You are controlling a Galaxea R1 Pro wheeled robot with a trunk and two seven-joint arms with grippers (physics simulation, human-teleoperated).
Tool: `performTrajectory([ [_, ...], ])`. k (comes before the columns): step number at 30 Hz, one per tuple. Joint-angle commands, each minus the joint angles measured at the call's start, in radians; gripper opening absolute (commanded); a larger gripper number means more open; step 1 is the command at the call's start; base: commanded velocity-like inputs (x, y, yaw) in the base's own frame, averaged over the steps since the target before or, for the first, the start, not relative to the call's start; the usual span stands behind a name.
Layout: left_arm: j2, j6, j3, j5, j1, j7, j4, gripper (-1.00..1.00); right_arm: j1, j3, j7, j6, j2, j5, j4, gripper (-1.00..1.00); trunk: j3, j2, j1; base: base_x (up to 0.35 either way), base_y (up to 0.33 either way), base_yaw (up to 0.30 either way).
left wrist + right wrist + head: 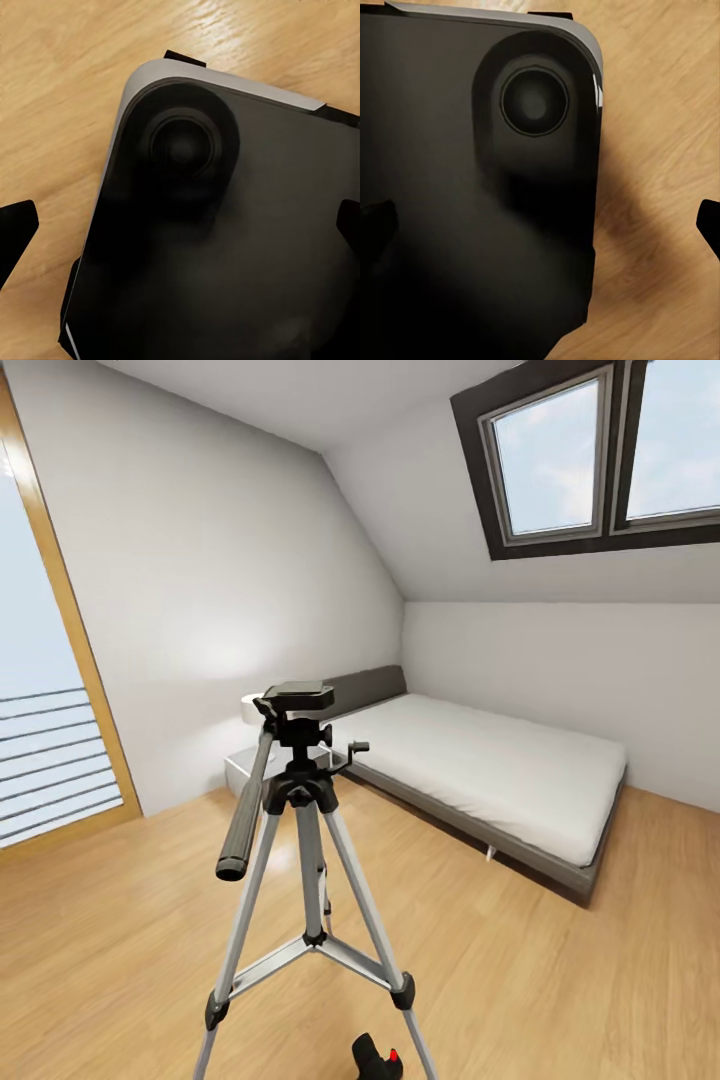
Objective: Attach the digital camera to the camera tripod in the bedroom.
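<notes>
The camera tripod [300,800] stands on the wood floor in the middle of the head view, silver legs spread, with its black pan head [297,700] bare on top and its long handle [245,820] slanting down toward me. The digital camera [375,1058], small and black with a red dot, lies on the floor between the tripod's near legs at the picture's lower edge. My left gripper [180,229] hangs open above a dark rounded panel [225,247] and the floor. My right gripper [540,225] is open too, over a similar dark panel [472,187].
A white bed [490,770] on a grey frame fills the back right corner under the skylights [600,450]. A low bedside stand [250,768] with a white lamp sits behind the tripod. A tall oak-framed window [50,660] is at the left. Open wood floor [560,980] surrounds the tripod.
</notes>
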Motion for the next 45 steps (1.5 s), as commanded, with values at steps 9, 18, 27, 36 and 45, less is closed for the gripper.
performTrajectory([
  [9, -0.003, -0.001, 0.008, -0.001, 0.000, 0.000, -0.001, 1.00, 0.000, 0.001, 0.001, -0.003, -0.001, 0.001, 0.000, 1.00, -0.001, 0.000, 0.000, 0.000, 0.000, 0.009],
  [18, -0.003, -0.001, 0.008, -0.001, 0.000, 0.000, -0.001, 1.00, 0.000, 0.001, 0.001, -0.003, -0.002, 0.001, 0.000, 1.00, -0.001, 0.000, 0.000, -0.106, -0.091, 0.001],
  [27, -0.003, -0.001, 0.008, -0.001, 0.000, 0.000, -0.001, 1.00, 0.000, 0.001, 0.001, -0.003, -0.001, 0.001, 0.000, 1.00, -0.001, 0.000, 0.000, -0.215, -0.180, 0.000],
  [36, -0.003, -0.001, 0.008, -0.001, 0.000, 0.000, -0.001, 1.00, 0.001, 0.001, 0.001, -0.003, 0.004, -0.001, 0.000, 1.00, -0.001, 0.000, 0.000, -0.234, -0.188, 0.000],
  [45, -0.001, -0.001, 0.008, -0.001, 0.000, 0.000, -0.001, 1.00, 0.001, 0.001, 0.001, -0.003, 0.002, -0.001, 0.000, 1.00, -0.001, 0.000, 0.000, -0.141, -0.106, 0.060],
])
